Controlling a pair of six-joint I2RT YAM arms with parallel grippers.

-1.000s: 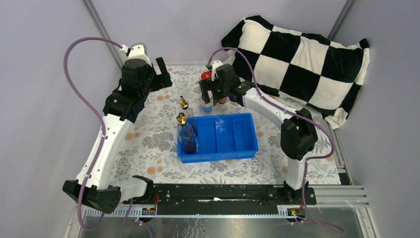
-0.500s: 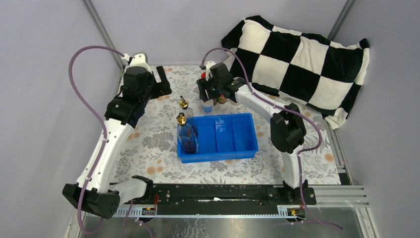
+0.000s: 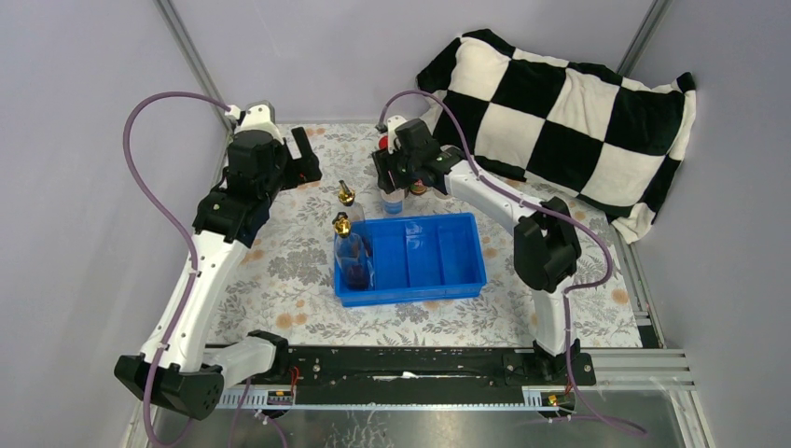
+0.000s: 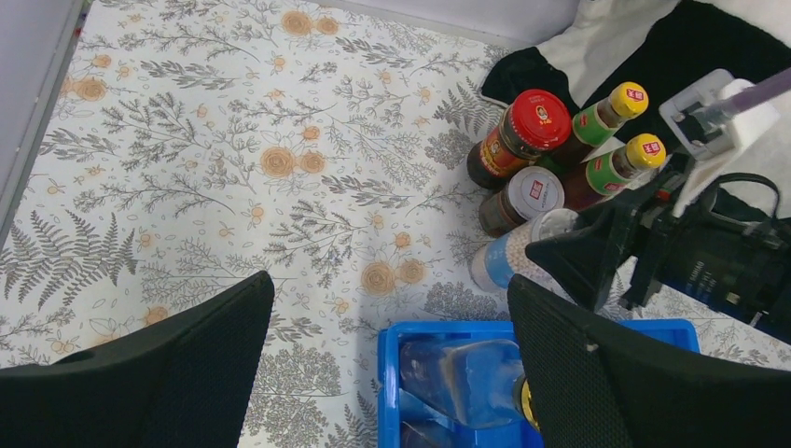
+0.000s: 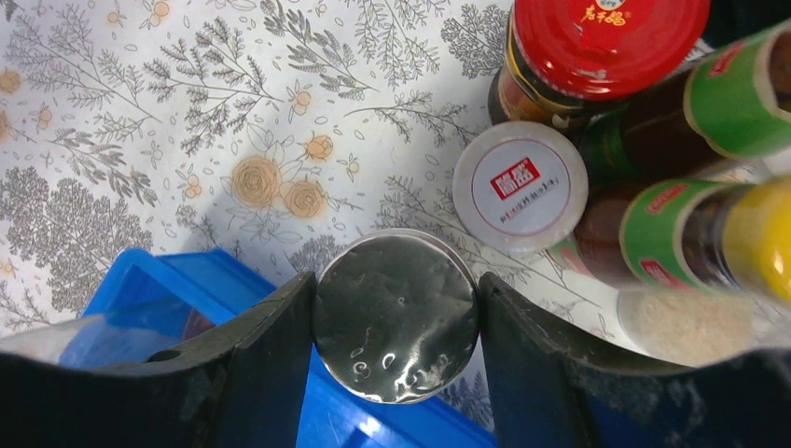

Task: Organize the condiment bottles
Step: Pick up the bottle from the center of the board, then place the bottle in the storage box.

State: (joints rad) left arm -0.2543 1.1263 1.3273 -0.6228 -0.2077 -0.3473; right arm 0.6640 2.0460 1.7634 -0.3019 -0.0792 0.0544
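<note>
My right gripper (image 3: 395, 183) is shut on a silver-lidded shaker (image 5: 395, 315), with a finger touching each side of its lid, just behind the blue tray's back left corner. The shaker shows blue-labelled in the top view (image 3: 393, 202) and in the left wrist view (image 4: 508, 263). Behind it stand a red-lidded jar (image 5: 597, 42), a white-lidded jar (image 5: 520, 187), two dark yellow-capped bottles (image 4: 611, 105) (image 4: 623, 163) and another shaker (image 5: 681, 322). One gold-spouted bottle (image 3: 351, 250) stands in the tray's left compartment, another (image 3: 347, 200) in the same compartment. My left gripper (image 4: 387, 364) is open and empty, high over the tray's back left corner.
The blue divided tray (image 3: 438, 283) sits mid-table on the floral cloth; its rim also shows in the left wrist view (image 4: 387, 373). A black-and-white checkered pillow (image 3: 569, 112) fills the back right corner. Grey walls close in the left and the back.
My right arm drew its elbow in to the left, while the gripper stayed at the shaker. My left arm shifted slightly. The bottles have not visibly moved.
</note>
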